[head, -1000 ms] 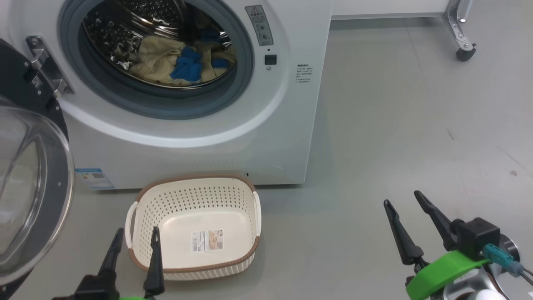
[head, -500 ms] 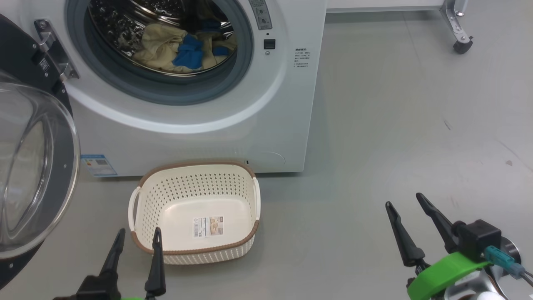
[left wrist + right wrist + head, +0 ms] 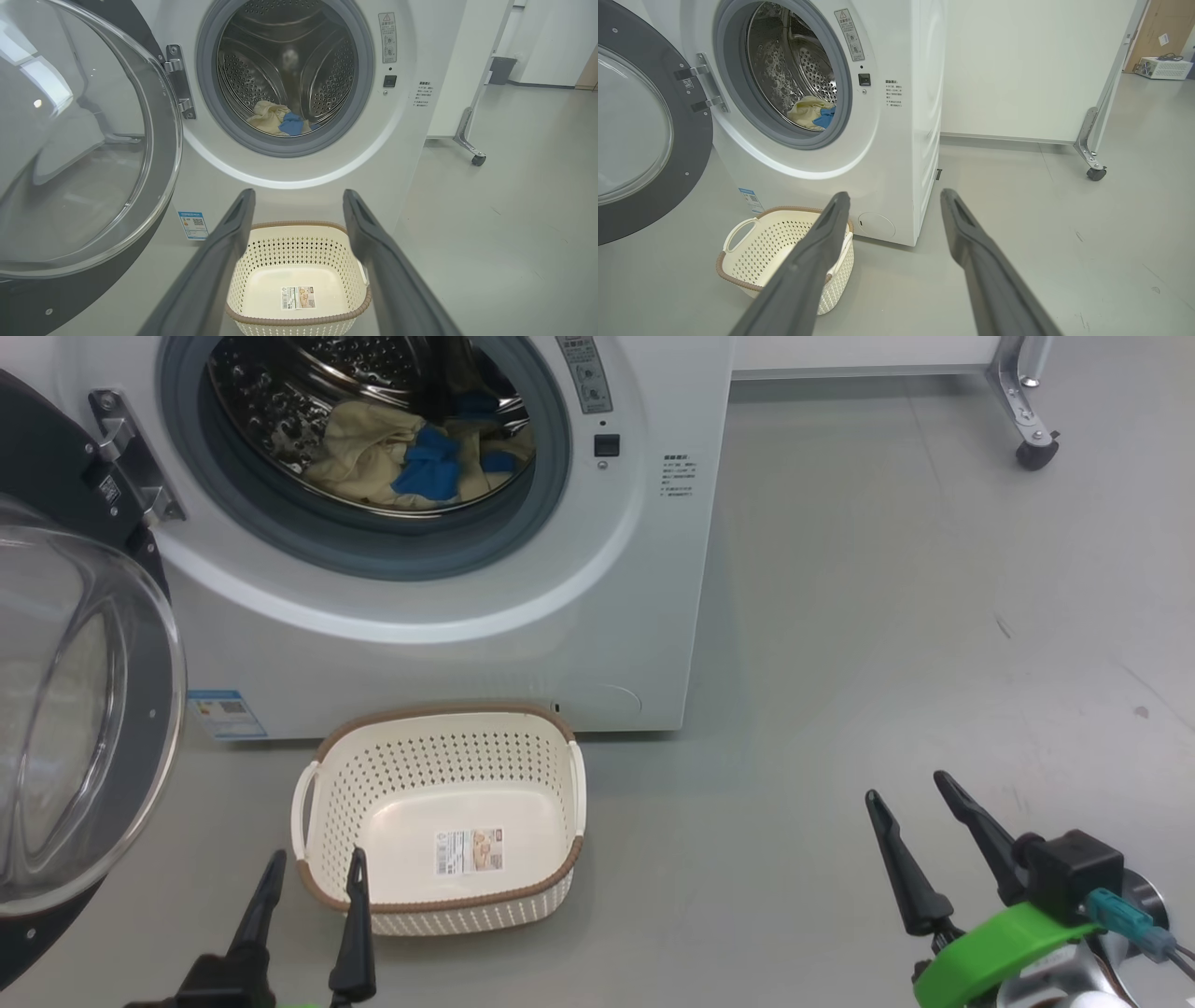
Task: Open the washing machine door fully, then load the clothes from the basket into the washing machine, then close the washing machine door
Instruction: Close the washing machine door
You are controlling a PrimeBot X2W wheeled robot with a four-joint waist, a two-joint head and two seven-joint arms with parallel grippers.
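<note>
While left pincer [image 3: 316, 852] gapes empty, basket [image 3: 448, 761] sits just beyond; right pincer [image 3: 905, 785] apart, well aside.

Bright even indoor light, faint soft shadow on the floor [image 3: 887, 616] beside the basket [image 3: 448, 765] ahead of the left gripper [image 3: 316, 851], pale glare on the washing machine door [image 3: 70, 140] to its left, glints in the drum [image 3: 289, 60], wrist views bowed at edges.
</note>
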